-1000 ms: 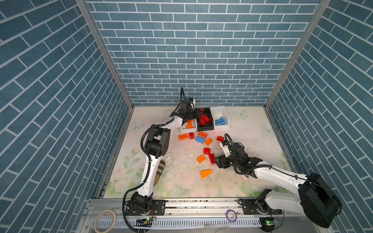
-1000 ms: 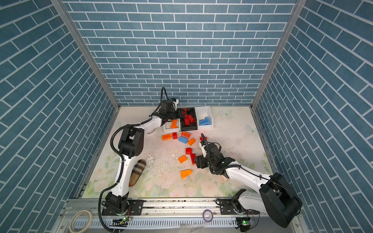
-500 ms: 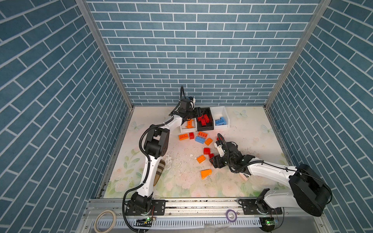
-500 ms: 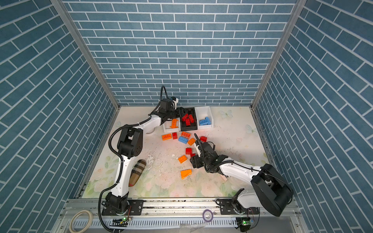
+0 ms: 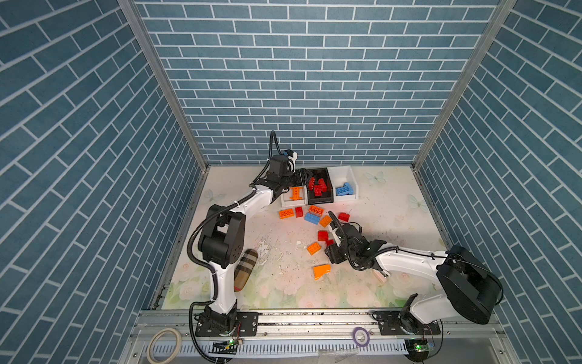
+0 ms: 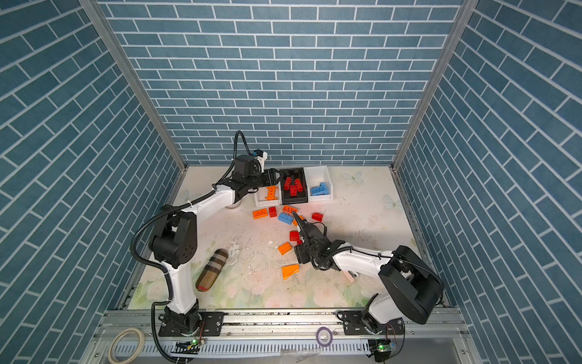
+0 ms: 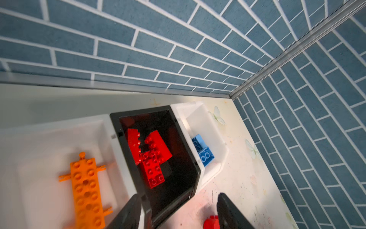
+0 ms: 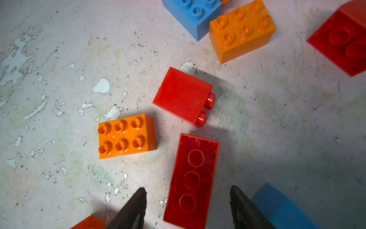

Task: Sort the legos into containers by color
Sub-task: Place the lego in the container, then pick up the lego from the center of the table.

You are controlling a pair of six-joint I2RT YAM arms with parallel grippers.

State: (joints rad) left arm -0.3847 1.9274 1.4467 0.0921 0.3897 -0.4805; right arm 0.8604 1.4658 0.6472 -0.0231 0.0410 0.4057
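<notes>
The right end effector [image 8: 188,191] sits low over the surface [image 8: 59,79]. Its jaws are apart and straddle the near end of an upside-down long red brick [image 8: 192,174] without touching it, so nothing is held.

To do this grasp well, I would centre the fingers on the long walls before closing. Those walls are smooth and hollow-backed, so an off-centre pinch could twist the brick. A light blue piece [image 8: 281,208] lies just beside one finger and could get nudged. An orange six-stud brick [image 8: 126,135] lies just to the left, and a square red brick [image 8: 182,97] on its side lies just beyond, so a straight lift looks safest.

At the far wall, the black bin [image 7: 184,156] already holds red bricks [image 7: 152,158]. It stands between the white bin [image 7: 49,134] with the long spiky orange piece [image 7: 87,188] and the white bin [image 7: 200,123] with light blue bricks [image 7: 204,152]. The left end effector [image 7: 178,195] hovers at the black bin's left edge, jaws apart and empty, so the drop-off may be crowded.
</notes>
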